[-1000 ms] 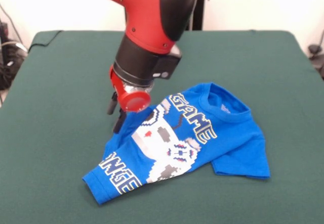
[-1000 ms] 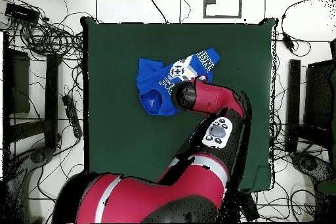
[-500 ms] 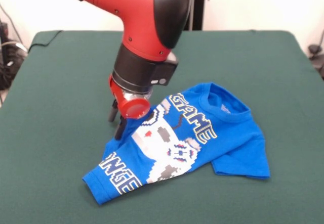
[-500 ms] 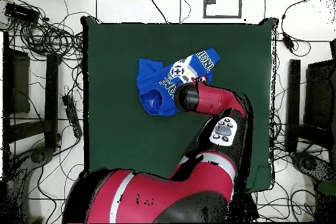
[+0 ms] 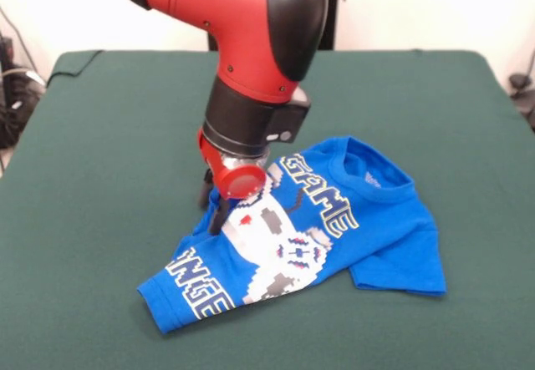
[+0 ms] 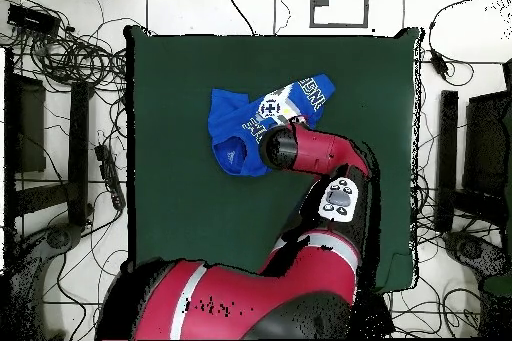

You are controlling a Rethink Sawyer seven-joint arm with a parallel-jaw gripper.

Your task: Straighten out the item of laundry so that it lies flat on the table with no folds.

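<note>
1. Front view shows the T-shirt (image 5: pixel 309 232) lying crumpled on the green table (image 5: pixel 100 136), toward the near side and a little off centre. The collar end sits higher in the picture, and the hem end trails down to a bunched corner at the lower left.

2. The tool (image 5: pixel 213 207) hangs under the red and black arm (image 5: pixel 251 61), down at the shirt's upper-left edge beside the controller print. Two dark fingers (image 5: pixel 217 218) can be made out, but the wrist hides much of them. They stand apart and do not pinch cloth.

3. Overhead view hides the contact spot entirely: the arm's wrist covers the shirt's near edge there, so it does not show the open fingers.

4. Risk: if the tool catches only one layer at this folded edge, a pull would likely drag the top layer and leave the fold beneath.

5. Risk: if both layers are caught, the whole shirt may slide over the felt-like top instead of opening out, because nothing anchors the far side.

6. Risk: the sleeve (image 5: pixel 401 274) at the lower right sticks out flat from the body. A pull from the opposite edge may drag it out of place.

7. Risk: fingers pressed too low could snag the table cloth along with the shirt.
</note>
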